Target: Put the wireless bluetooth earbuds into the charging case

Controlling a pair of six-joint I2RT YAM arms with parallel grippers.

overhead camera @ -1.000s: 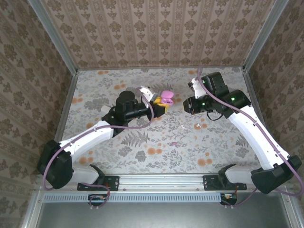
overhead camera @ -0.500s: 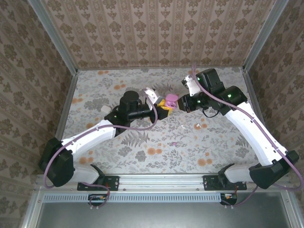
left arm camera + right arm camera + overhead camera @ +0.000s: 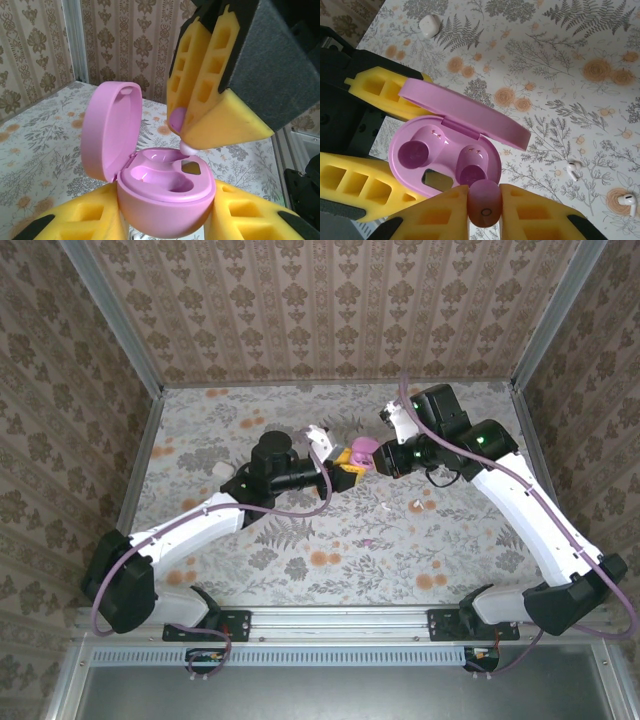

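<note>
Charging case (image 3: 445, 150): glossy pink plastic, rounded oval shell. The hinged lid (image 3: 465, 112) is tipped open. Inside are two round wells (image 3: 412, 152); their contents are not clear.

Left gripper (image 3: 165, 225): ribbed yellow foam fingers (image 3: 75, 222) clamped on the case's lower shell from both sides, mouth facing up.

Right gripper (image 3: 484, 195): closed on the pink earbud (image 3: 484, 205), a small glossy oval pinched at its fingertips. The bud hangs just below those tips, just over the case rim beside the nearer well. I cannot tell whether it touches.

Desk (image 3: 560, 75): matte floral print. Two white earbuds (image 3: 573, 170), stemmed, lie loose, off to one side of the right gripper and apart from the case. A small white pod (image 3: 429, 24) lies beyond the left gripper.
</note>
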